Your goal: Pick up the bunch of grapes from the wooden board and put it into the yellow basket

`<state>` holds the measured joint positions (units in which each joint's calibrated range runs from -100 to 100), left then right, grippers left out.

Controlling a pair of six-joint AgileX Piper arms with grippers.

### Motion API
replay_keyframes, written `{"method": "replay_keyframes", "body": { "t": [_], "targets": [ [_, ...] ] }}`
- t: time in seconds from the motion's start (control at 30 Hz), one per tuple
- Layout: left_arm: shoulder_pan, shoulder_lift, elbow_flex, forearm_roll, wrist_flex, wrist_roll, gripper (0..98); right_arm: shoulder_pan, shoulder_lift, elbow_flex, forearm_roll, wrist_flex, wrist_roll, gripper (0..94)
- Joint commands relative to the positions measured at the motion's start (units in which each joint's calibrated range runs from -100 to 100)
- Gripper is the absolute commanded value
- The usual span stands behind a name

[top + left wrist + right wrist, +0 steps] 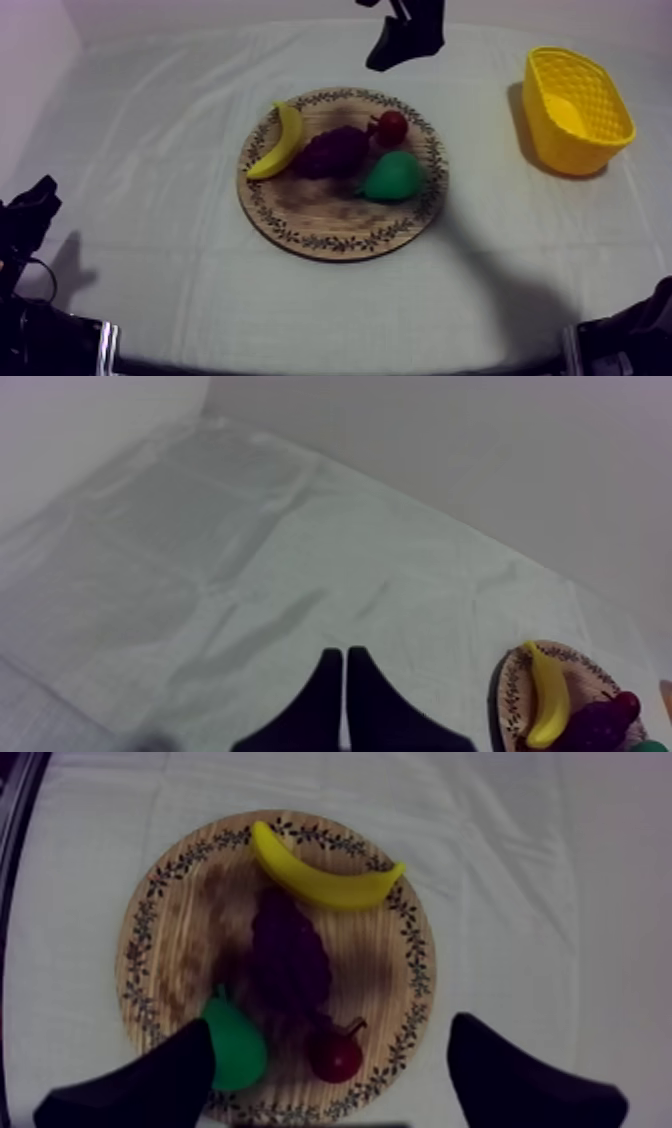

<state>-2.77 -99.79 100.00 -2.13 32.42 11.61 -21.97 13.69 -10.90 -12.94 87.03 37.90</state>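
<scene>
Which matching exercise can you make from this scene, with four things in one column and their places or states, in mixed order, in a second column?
Things:
1. banana
2. bunch of grapes
3. yellow basket
4. left gripper

Places or states:
A. fingers together, holding nothing, over bare cloth
B. standing on the cloth, to the right of the wooden board in the top view
C. in the middle of the board, beside the pear
D. along the board's left side in the top view

Pairs: 1-D; 2-C; 3-B; 4-A.
</scene>
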Motion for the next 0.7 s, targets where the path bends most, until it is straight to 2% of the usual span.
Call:
{"method": "replay_keyframes", "body": {
  "t": [0.0,0.67],
  "targets": [
    [-0.02,0.05,0.0,0.0,-0.01,-0.01,0.1,-0.06,1.98,-0.25,-0.05,-0.34,0.34,78.4],
    [-0.02,0.05,0.0,0.0,-0.01,-0.01,0.1,-2.12,24.55,-6.73,0.92,-5.24,-0.46,78.7]
  ]
}}
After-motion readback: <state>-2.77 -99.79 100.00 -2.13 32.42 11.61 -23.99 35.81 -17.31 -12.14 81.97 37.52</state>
